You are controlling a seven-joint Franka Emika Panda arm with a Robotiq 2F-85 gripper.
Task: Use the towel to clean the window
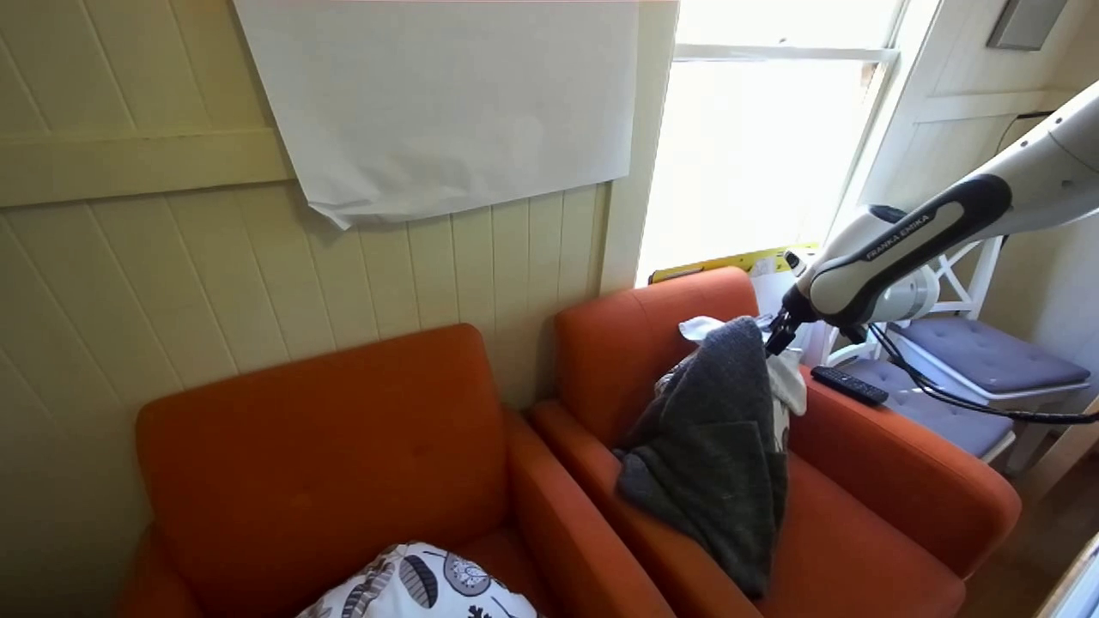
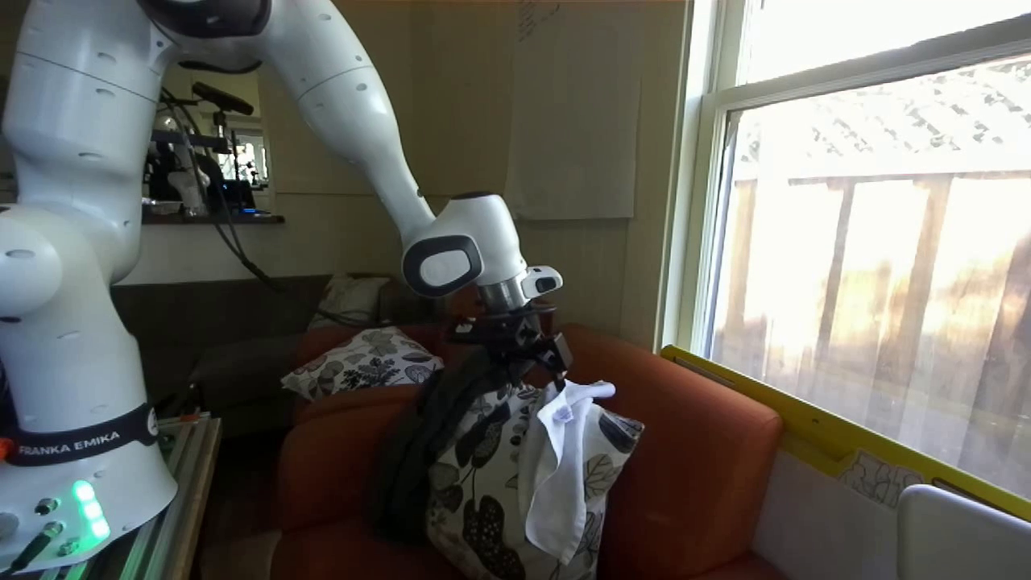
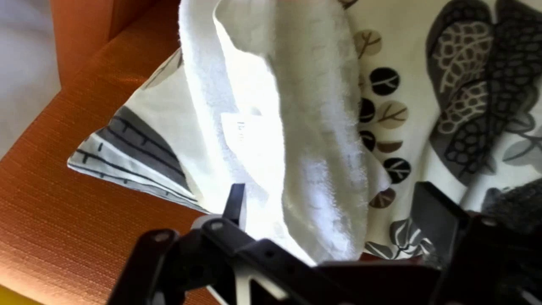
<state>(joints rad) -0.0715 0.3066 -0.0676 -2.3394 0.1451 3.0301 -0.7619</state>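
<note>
A white towel [image 2: 564,475] lies draped over the patterned pillow [image 2: 475,491] on the orange armchair. It also shows in the wrist view [image 3: 317,140] and, partly hidden, in an exterior view [image 1: 786,382]. My gripper [image 3: 330,188] is open in the wrist view, with its fingers apart on either side of the towel's near end. In an exterior view the gripper [image 2: 557,366] points down just above the towel's top; whether a finger touches the cloth I cannot tell. The window [image 2: 862,266] stands beyond the armchair's back and also shows bright in an exterior view [image 1: 730,163].
A dark grey blanket [image 1: 713,463] hangs over the pillow's side and the armrest. A black remote [image 1: 850,385] lies on the opposite armrest. A yellow bar [image 2: 773,411] runs along the window's bottom. White chairs [image 1: 987,352] and another orange armchair [image 1: 335,463] stand nearby.
</note>
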